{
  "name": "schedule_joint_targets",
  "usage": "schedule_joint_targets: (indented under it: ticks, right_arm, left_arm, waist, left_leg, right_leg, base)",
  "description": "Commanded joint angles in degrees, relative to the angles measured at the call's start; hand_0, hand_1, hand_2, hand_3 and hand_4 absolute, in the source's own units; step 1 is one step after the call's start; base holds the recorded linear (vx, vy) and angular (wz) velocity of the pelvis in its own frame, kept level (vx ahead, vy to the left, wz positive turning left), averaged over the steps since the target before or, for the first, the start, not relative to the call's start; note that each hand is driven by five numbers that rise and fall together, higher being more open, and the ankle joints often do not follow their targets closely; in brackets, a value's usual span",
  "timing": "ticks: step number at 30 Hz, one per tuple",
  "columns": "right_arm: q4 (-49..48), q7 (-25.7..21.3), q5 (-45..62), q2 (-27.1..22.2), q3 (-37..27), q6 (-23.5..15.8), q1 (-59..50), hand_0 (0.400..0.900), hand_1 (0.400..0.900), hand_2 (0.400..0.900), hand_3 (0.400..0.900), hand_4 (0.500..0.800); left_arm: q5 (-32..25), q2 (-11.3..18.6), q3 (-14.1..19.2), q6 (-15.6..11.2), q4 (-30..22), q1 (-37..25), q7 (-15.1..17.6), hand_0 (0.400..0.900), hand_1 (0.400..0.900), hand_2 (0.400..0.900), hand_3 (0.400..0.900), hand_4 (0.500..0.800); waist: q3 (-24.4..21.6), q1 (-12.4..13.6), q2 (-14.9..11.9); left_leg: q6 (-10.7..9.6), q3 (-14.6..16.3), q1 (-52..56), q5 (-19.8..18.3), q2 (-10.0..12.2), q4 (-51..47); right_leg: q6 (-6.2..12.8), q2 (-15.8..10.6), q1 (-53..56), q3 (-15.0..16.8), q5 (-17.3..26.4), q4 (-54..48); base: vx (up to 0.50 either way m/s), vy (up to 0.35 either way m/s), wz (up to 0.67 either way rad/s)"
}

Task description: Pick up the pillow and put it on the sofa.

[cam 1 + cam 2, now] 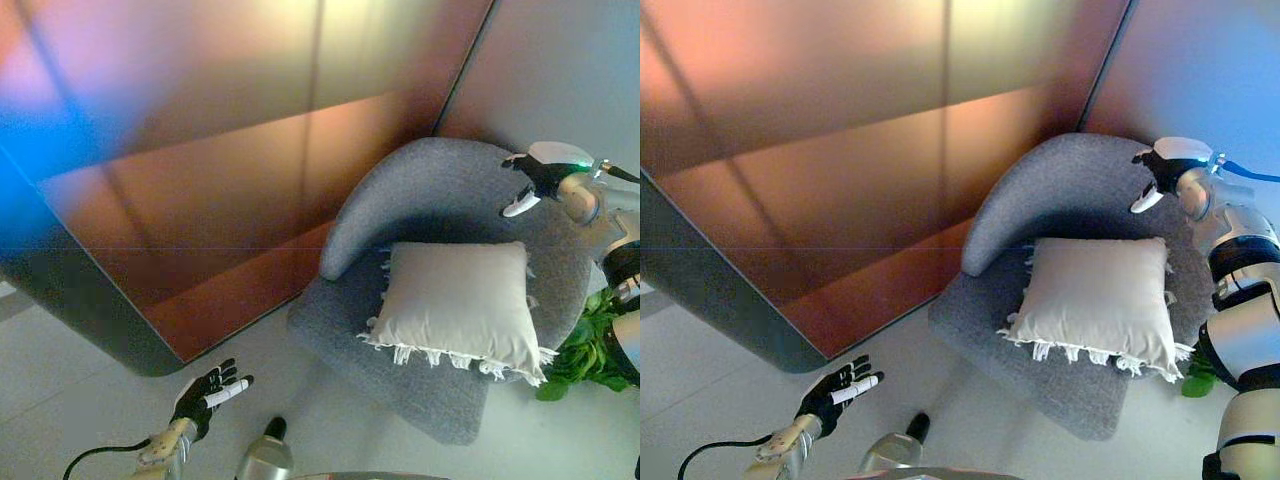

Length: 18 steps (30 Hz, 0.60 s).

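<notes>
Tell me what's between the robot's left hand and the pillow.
Bare floor, then the grey sofa's front edge. Nothing else lies between the left hand and the pillow, as both eye views show.

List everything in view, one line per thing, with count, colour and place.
pillow: one, off-white with a fringed edge, lying on the sofa seat.
sofa: one, grey, curved back, standing against the wall at right.
plant: one, green leaves, on the floor beside the sofa's right edge.
wall panel: one, glossy brown, behind and left of the sofa.
floor: pale grey.
left hand: dark, fingers spread, low at lower left, holding nothing.
right hand: dark, white tip, above the sofa back, clear of the pillow.
</notes>
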Motion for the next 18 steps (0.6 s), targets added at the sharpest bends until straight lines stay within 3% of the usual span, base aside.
schedule_joint_targets:
  ticks: [1,10,13,18]
  right_arm:
    - [-3.5,-2.3,9.0,-3.7,-1.5,1.5,-5.3,0.9,0.9,0.9,0.9,0.8]
    - [-17.1,-4.9,30.7,3.4,-19.2,4.6,13.7,0.9,0.9,0.9,0.9,0.8]
    - [-24.1,-9.8,36.9,9.6,-24.2,4.2,23.6,0.9,0.9,0.9,0.9,0.8]
    - [-32.6,-14.5,37.9,19.6,-30.5,0.0,39.9,0.9,0.9,0.9,0.9,0.8]
  left_arm:
    - [-2.2,1.3,-3.1,-3.7,-0.7,-3.2,-1.4,0.9,0.9,0.9,0.9,0.8]
    - [-1.2,-1.3,-2.7,-3.9,0.6,-4.1,-1.3,0.9,0.9,0.9,0.9,0.8]
    - [-0.9,-2.7,-2.3,-4.8,1.0,-4.0,-0.3,0.9,0.9,0.9,0.9,0.8]
    - [-0.4,-5.2,-2.0,-6.1,0.6,-3.1,1.2,0.9,0.9,0.9,0.9,0.8]
  waist:
    - [-5.0,-0.8,-1.6]
    - [-5.1,-4.9,-0.2]
    - [-4.8,-7.0,0.5]
    - [-4.6,-10.0,1.6]
  left_leg:
    - [-0.3,1.9,2.2,-7.1,-0.4,0.2]
    - [0.0,4.8,2.8,-8.2,0.0,0.5]
    - [0.2,5.9,3.2,-8.6,0.1,0.4]
    - [0.6,7.9,3.7,-9.2,0.4,0.3]
  right_leg:
    - [0.65,0.1,-2.5,1.3,-1.4,4.9]
    - [0.79,-0.2,-3.5,3.9,-1.4,5.5]
    - [0.78,-0.1,-3.9,5.2,-1.3,5.6]
    - [0.88,0.1,-4.6,7.5,-1.4,5.7]
  base:
    - [-0.07,0.035,-0.15]
    - [-0.09,0.04,-0.19]
    - [-0.09,0.029,-0.26]
    - [-0.09,0.044,-0.25]
